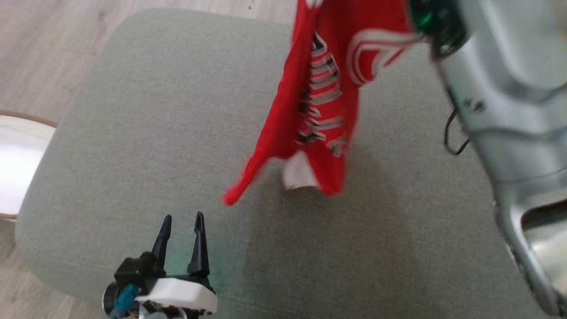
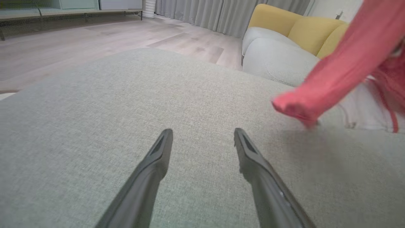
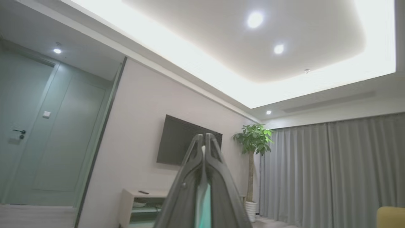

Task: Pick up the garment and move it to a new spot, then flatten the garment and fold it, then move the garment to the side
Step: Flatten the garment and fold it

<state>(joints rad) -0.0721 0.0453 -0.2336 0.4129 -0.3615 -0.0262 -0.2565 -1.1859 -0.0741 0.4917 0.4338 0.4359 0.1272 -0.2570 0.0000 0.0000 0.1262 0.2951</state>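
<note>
Garment [image 1: 283,124] hanging from raised right gripper [image 3: 204,136], fingers pinched on its cloth, left gripper [image 1: 183,216] spread, low over cushion [image 1: 133,133]

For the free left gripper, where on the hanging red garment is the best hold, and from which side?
Grip the low red corner of the red garment, the tip trailing nearest the left gripper. It hangs as a narrow point close to the grey cushion, clear of the bunched middle, so the open fingers could probably close across it coming from the robot's left.
</note>
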